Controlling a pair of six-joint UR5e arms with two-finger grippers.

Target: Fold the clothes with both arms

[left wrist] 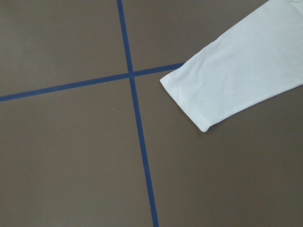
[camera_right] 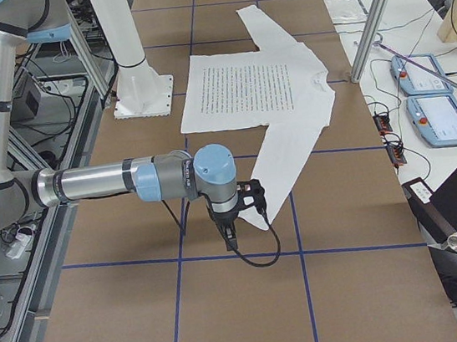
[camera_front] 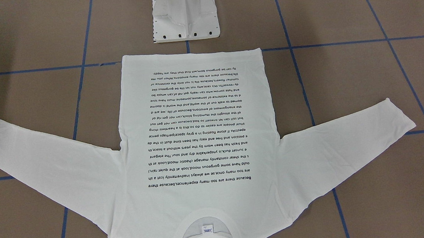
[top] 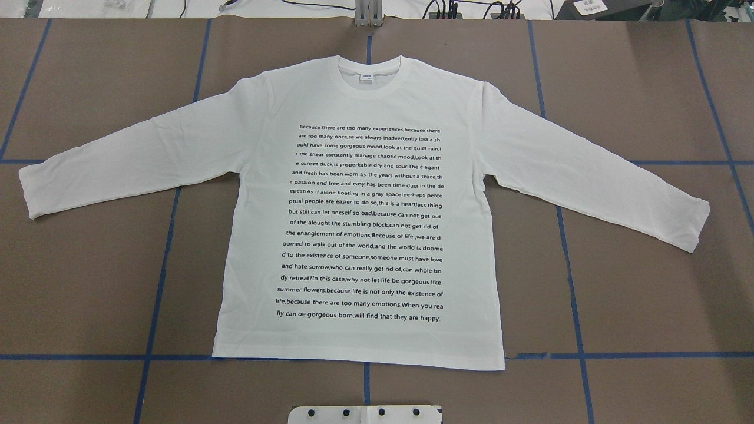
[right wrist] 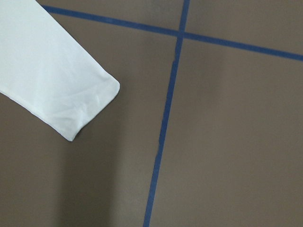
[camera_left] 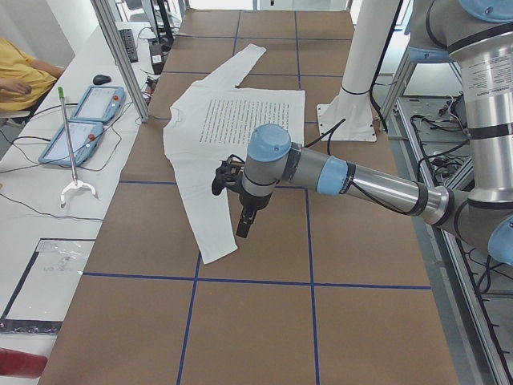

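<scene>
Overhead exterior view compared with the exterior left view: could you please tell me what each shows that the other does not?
Only the overhead view shows the shirt unobstructed, with its printed text readable and its neck label visible; no arm appears. Only the exterior left view shows the left arm stretched over the table near the closer sleeve's cuff, plus two tablets and a person's yellow sleeve beside the table. Both show the shirt lying flat, print up, sleeves spread, on the brown table with blue tape lines.

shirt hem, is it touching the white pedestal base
Apart. The overhead exterior view shows bare brown table between the shirt hem and the pedestal base.
</scene>
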